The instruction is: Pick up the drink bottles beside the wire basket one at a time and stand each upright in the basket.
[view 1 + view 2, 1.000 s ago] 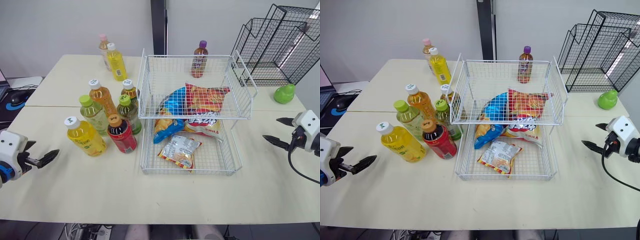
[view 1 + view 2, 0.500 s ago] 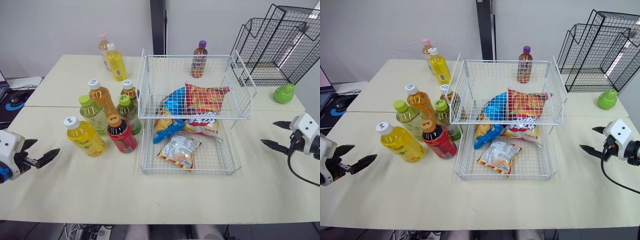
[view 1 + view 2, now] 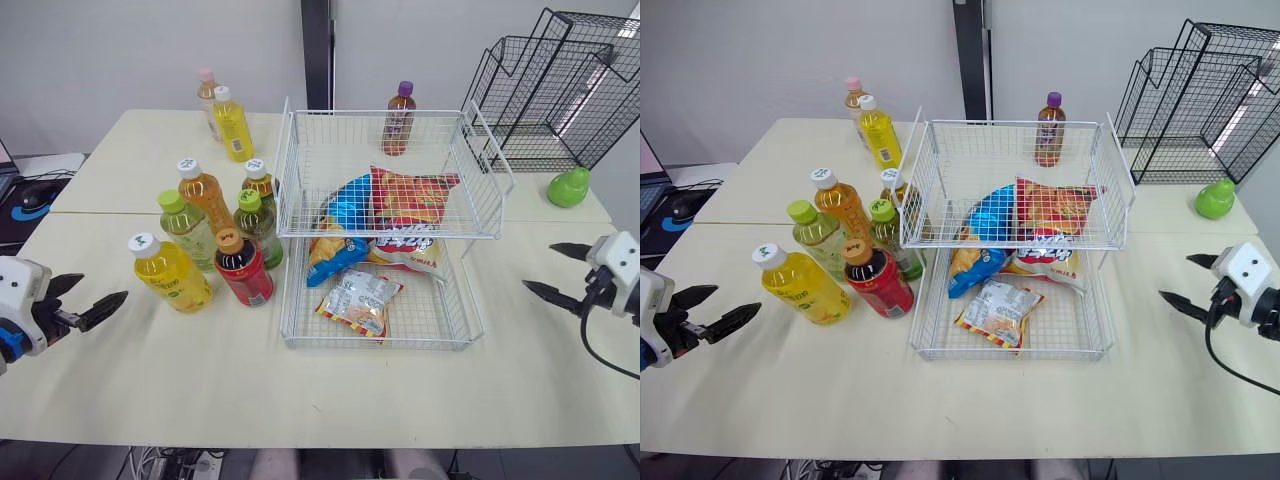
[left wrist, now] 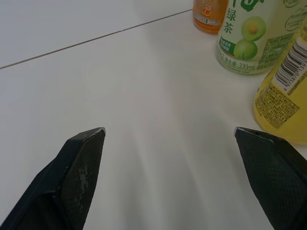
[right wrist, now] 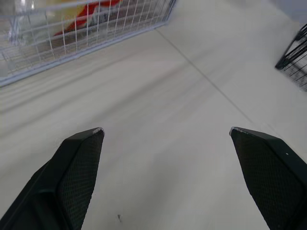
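Several drink bottles stand in a cluster left of the two-tier white wire basket point(image 3: 385, 343): a yellow one point(image 3: 170, 272), a red one point(image 3: 242, 268), a pale green one point(image 3: 188, 228), an orange one point(image 3: 205, 195), and others behind. Two more bottles point(image 3: 232, 123) stand at the back, and a purple-capped bottle point(image 3: 399, 118) stands behind the basket. My left gripper point(image 3: 104, 286) is open and empty, low over the table, left of the yellow bottle point(image 4: 285, 91). My right gripper point(image 3: 537, 265) is open and empty, right of the basket point(image 5: 86, 43).
Snack bags point(image 3: 385, 215) lie in the lower basket tier. Black wire racks point(image 3: 560, 90) and a green pear-shaped object point(image 3: 568, 187) sit at the back right. A computer mouse point(image 3: 38, 192) lies off the table's left side. Bare tabletop lies in front of the basket and the bottles.
My left gripper has edged slightly toward the bottle cluster. My right gripper has barely shifted. No bottle has moved.
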`<state>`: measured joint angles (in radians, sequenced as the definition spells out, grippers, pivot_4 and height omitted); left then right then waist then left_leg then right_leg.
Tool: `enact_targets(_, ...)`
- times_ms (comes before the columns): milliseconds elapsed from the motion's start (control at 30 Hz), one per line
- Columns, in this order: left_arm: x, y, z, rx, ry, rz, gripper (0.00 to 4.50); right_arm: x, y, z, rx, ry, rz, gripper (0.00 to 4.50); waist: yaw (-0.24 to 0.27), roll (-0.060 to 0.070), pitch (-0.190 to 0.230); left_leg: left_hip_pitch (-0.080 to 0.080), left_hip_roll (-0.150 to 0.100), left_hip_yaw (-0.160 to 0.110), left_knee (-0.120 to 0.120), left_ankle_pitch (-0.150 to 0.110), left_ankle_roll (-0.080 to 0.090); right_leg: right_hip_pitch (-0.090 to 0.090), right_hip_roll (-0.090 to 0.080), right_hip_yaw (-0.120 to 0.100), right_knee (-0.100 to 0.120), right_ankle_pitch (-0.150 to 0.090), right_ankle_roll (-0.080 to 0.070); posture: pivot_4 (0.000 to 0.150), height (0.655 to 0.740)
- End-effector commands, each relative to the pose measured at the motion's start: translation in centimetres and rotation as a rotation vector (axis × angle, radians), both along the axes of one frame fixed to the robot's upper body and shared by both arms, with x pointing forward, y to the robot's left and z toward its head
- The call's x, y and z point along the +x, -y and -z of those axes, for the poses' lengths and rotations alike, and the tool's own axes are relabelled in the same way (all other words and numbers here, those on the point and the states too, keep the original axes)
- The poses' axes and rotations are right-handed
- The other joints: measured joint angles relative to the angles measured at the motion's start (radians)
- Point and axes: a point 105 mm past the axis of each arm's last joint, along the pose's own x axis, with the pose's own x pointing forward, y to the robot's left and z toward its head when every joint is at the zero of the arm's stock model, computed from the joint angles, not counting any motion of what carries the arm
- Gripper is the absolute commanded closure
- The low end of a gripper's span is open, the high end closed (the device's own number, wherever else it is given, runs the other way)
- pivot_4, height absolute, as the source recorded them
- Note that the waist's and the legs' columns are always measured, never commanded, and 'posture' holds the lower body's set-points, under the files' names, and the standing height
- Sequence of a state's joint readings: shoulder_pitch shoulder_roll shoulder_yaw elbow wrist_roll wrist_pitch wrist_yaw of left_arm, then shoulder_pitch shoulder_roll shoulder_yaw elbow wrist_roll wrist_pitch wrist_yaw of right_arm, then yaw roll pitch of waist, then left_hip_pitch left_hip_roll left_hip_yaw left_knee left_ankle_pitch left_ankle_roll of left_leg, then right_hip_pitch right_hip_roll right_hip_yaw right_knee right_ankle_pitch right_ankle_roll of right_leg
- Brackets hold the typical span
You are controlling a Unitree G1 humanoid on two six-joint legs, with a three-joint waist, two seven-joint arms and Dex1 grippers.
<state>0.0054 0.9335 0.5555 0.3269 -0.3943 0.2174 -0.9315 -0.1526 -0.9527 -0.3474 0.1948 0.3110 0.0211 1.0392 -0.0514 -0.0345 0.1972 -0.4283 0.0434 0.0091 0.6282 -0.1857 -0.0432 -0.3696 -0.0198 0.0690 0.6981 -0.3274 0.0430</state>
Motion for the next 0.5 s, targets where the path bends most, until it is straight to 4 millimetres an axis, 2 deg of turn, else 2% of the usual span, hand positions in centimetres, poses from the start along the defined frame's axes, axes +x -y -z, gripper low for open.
enact_targets(33, 0.1, 0.3, -1.2, -0.002, 0.056, 0.000, 0.02, -1.8, -1.7, -5.4, 0.045, 0.142, -0.061, 0.00, 0.000, 0.000, 0.000, 0.000, 0.000, 0.000, 0.000, 0.000, 0.000, 0.000, 0.000, 0.000, 0.000, 0.000, 0.000, 0.150, 0.7360)
enact_targets(100, -0.1, 0.6, -1.2, -0.007, 0.060, -0.002, 0.02, -4.2, -3.8, -8.6, 0.079, 0.168, -0.157, 0.00, 0.002, 0.001, -0.001, -0.001, 0.000, -0.001, 0.000, 0.000, 0.000, 0.000, 0.000, 0.000, 0.000, 0.000, 0.000, 0.150, 0.7360)
enact_targets(133, -0.2, 0.7, -1.1, -0.008, 0.060, -0.003, 0.02, -4.9, -4.5, -9.4, 0.085, 0.167, -0.184, 0.00, 0.003, 0.001, 0.000, -0.001, 0.000, -0.002, 0.000, 0.000, 0.000, 0.000, 0.000, 0.000, 0.000, 0.000, 0.000, 0.150, 0.7360)
enact_targets(200, -0.4, 0.7, -1.0, -0.012, 0.055, -0.007, 0.02, -5.6, -5.9, -11.5, 0.123, 0.176, -0.227, 0.00, 0.001, 0.000, -0.001, -0.001, 0.001, -0.004, 0.000, -0.001, -0.001, 0.000, 0.000, 0.000, 0.000, 0.000, 0.000, 0.150, 0.7360)
enact_targets(267, -0.7, 1.0, -0.9, -0.021, 0.049, -0.006, 0.02, -6.3, -8.2, -13.2, 0.151, 0.166, -0.326, 0.00, -0.003, -0.001, -0.002, 0.000, 0.004, -0.005, 0.000, -0.001, -0.001, 0.000, 0.000, 0.000, -0.001, 0.001, -0.002, 0.150, 0.7360)
enact_targets(333, -1.0, 1.3, -1.0, -0.025, 0.048, 0.000, 0.02, -6.6, -10.3, -13.9, 0.168, 0.143, -0.425, 0.00, -0.005, -0.002, -0.003, 0.001, 0.005, -0.004, 0.000, -0.001, -0.001, 0.001, -0.001, 0.000, -0.001, 0.002, -0.003, 0.150, 0.7360)
enact_targets(500, -2.6, 1.9, -2.4, -0.042, 0.073, 0.001, 0.02, -6.0, -15.7, -13.3, 0.155, 0.085, -0.687, 0.00, -0.008, -0.005, -0.004, 0.002, 0.005, -0.004, 0.001, -0.001, -0.001, 0.000, -0.002, 0.001, -0.001, 0.001, -0.003, 0.150, 0.7360)
